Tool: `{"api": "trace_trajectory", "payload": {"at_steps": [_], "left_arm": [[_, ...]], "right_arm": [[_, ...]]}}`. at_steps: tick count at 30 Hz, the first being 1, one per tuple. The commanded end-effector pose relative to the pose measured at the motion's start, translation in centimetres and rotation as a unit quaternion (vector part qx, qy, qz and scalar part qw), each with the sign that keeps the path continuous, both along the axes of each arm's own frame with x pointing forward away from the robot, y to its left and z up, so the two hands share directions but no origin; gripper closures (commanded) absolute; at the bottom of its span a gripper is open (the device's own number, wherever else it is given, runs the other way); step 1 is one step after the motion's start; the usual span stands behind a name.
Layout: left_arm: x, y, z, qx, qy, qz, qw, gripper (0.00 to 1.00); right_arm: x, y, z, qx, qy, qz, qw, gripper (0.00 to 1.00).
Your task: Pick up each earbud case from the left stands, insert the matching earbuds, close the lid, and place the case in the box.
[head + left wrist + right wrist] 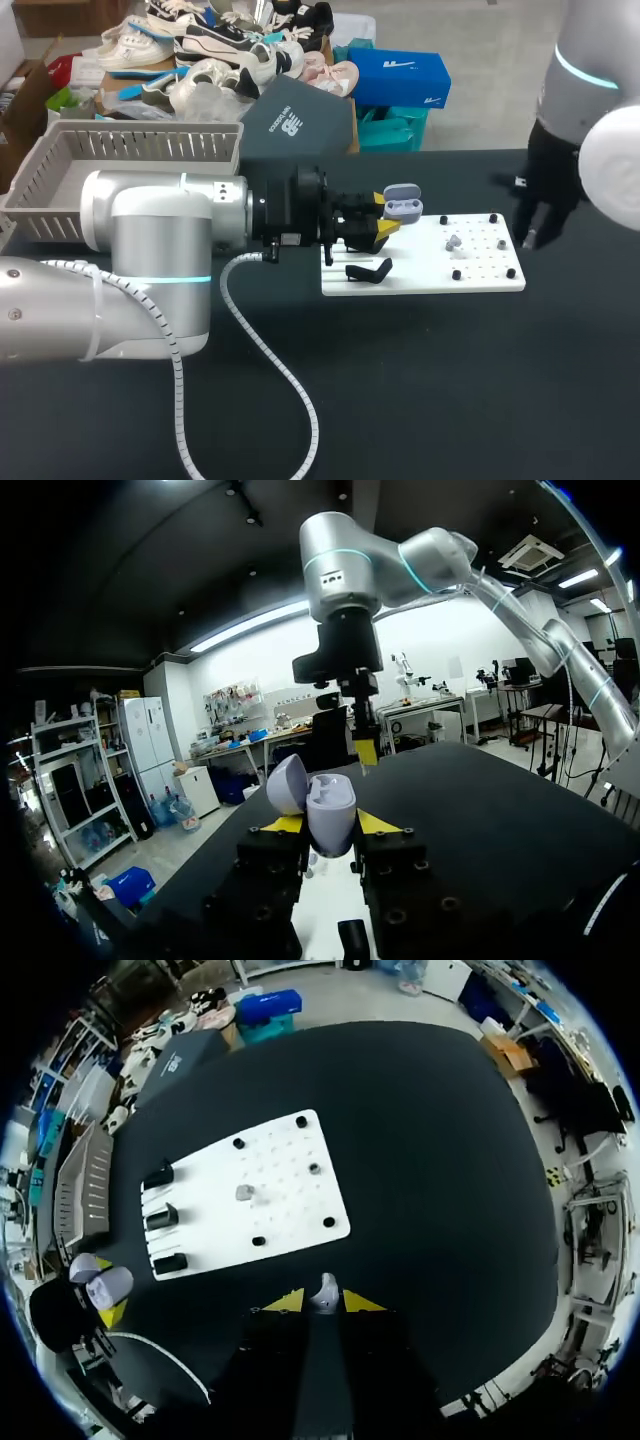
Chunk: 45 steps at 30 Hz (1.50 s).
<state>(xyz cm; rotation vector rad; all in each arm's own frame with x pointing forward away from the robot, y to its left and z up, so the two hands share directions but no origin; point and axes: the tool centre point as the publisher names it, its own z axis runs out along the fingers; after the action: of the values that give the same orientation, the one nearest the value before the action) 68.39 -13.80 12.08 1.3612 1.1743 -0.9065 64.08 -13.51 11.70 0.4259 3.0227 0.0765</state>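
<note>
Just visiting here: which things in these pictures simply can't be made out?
Head view: the left arm covers the white board's left end.
Head view: the right arm's jaws are a dark blur; their load shows only as a light grey spot.
Left wrist view: the open earbud case's sockets are too small to judge filled or empty.
Right wrist view: the earbud in the jaws is too small to tell its side.
</note>
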Motion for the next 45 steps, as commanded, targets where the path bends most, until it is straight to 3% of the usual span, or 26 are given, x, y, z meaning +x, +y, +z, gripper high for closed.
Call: {"api": "trace_trajectory", "payload": {"at_steps": [1,6,11,19,32,45], "left_arm": [[-0.1,0.0,-0.1,-0.002,-0.001,0.002,1.000,1.00],[-0.1,0.0,-0.1,-0.002,-0.001,0.002,1.000,1.00],[-0.1,0.0,-0.1,-0.002,-0.001,0.002,1.000,1.00],[-0.1,0.0,-0.1,-0.002,-0.001,0.002,1.000,1.00],[-0.1,0.0,-0.1,-0.002,-0.001,0.002,1.000,1.00],[-0.1,0.0,-0.1,-0.002,-0.001,0.002,1.000,1.00]], "right_arm": [[-1.8,1.7,1.4,-0.001,0.051,-0.360,0.932,1.00],[-2.9,4.0,2.8,0.013,0.040,-0.395,0.918,1.00],[-3.2,6.0,4.3,-0.003,0.028,-0.421,0.907,1.00],[-3.3,8.7,6.6,-0.002,-0.002,-0.430,0.903,1.00],[-1.4,12.0,8.0,0.018,-0.035,-0.386,0.922,1.00],[0.4,14.0,8.3,0.024,-0.053,-0.313,0.948,1.00]]}}
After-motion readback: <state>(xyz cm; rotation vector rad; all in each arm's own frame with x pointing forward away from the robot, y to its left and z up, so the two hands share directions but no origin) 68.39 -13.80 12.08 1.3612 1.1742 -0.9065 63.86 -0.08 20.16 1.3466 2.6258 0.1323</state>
